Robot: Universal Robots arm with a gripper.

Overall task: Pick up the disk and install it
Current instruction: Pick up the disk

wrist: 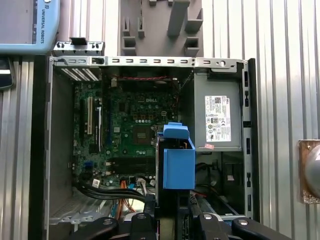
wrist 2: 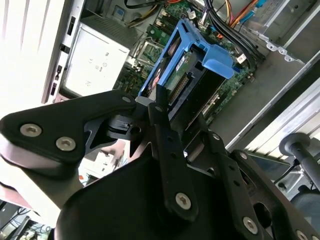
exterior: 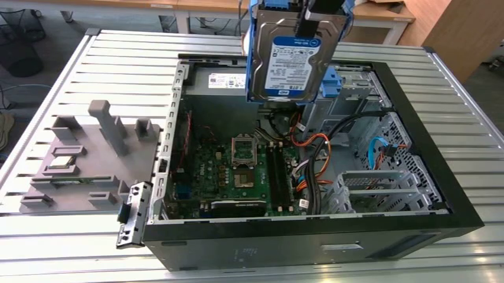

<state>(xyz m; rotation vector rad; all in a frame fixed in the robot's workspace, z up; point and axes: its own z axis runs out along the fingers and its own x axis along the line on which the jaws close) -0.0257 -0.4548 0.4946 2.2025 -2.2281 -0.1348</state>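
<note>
The disk [exterior: 291, 62], a silver drive with a white and blue label in a blue carrier bracket, hangs upright in the air above the open computer case [exterior: 449, 194]. It is over the back part of the case, between the power supply and the drive bay. My gripper [exterior: 308, 23] is shut on the disk's upper edge. In the second wrist view the disk [wrist 2: 186, 62] sticks out beyond the black fingers [wrist 2: 161, 107] with the motherboard below. In the first wrist view the disk [wrist: 178, 160] shows edge-on above the gripper [wrist: 172, 217].
Inside the case lie the green motherboard [exterior: 236, 171], bundled cables [exterior: 315, 153] and a metal drive cage [exterior: 378, 188]. The grey power supply box [wrist: 217, 117] sits at one end. A blue part [exterior: 337, 82] stands in the drive bay. A grey fixture [exterior: 79, 159] lies beside the case on the slatted table [exterior: 118, 53].
</note>
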